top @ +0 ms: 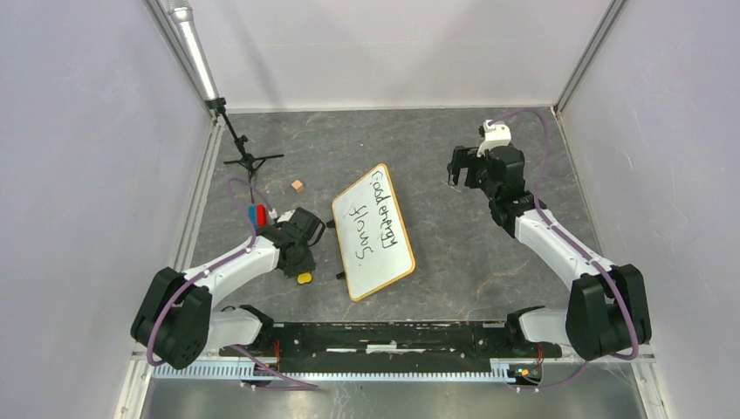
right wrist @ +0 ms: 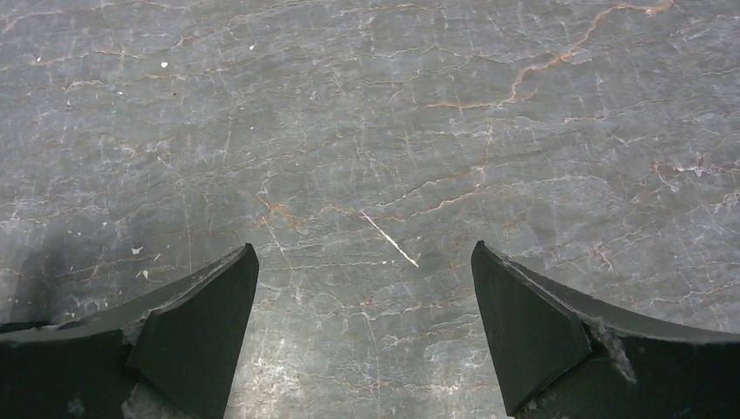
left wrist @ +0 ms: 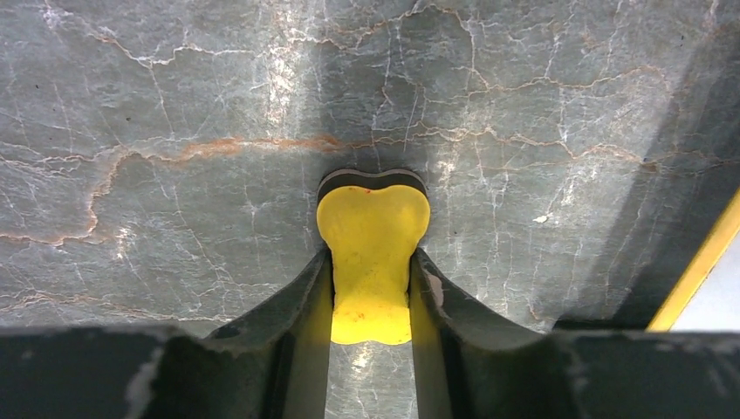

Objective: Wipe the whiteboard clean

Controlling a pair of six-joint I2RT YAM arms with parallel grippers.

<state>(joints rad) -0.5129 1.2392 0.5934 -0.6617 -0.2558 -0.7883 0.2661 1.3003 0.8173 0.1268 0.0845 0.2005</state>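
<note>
The whiteboard stands on black feet, tilted and slanted in the middle of the dark marbled table, with black handwriting on it. To its left, my left gripper is shut on a yellow eraser that rests low against the table. The left wrist view has the eraser pinched at its waist between my fingers, and the whiteboard's orange frame at the right edge. My right gripper hovers open at the back right, away from the board. Only bare table shows between its jaws.
A small black tripod stand stands at the back left, with a tan cube near it. A red and blue object lies beside my left arm. Grey walls close in the left, back and right sides.
</note>
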